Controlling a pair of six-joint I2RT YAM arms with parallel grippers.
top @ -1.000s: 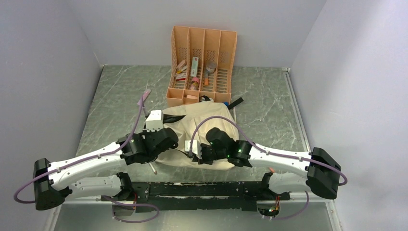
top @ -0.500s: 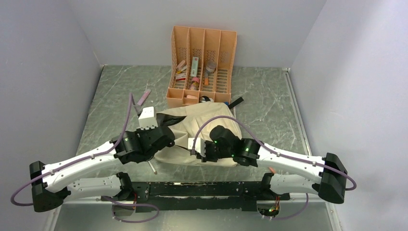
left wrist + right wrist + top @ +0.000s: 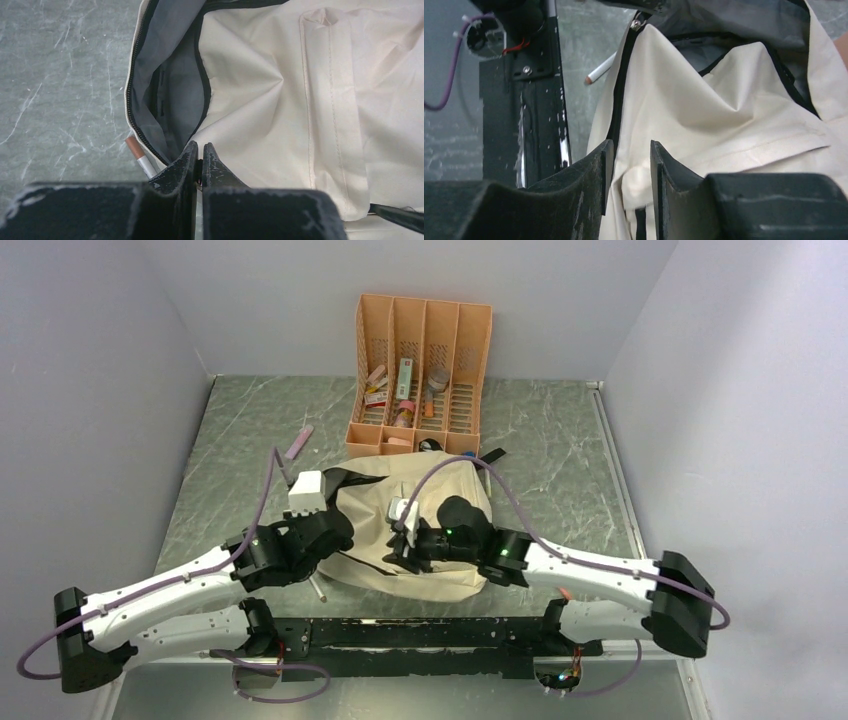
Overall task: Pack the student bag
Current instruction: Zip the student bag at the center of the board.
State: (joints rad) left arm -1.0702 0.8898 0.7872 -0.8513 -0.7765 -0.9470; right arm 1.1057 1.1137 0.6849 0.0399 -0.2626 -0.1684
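Far left, on the bare grey desk [image 3: 230, 430]: a pink pen [image 3: 298, 443], well apart from everything else. Next along, the left gripper [image 3: 200, 148], fingers pressed together right at the zip edge of the student bag [image 3: 365, 515]; no telling about cloth caught between them. Just beside those fingers, a pencil [image 3: 141, 161] flat on the desk, one end tucked under the bag's left edge. Centre, near the front of the desk and between both arms: the bag itself, cream, slumped flat, black-trimmed mouth agape on its left side, grey lining [image 3: 170, 85] on show. Over its near part, the right gripper [image 3: 630, 150], fingers spread a little, cream cloth visible in the gap. Behind the bag, close against its far edge, an orange slotted organiser [image 3: 425, 315] with small items in its compartments. Further right, a black strap [image 3: 492, 454] poking out past the bag's far corner. Along the front edge, a black rail [image 3: 420, 630].
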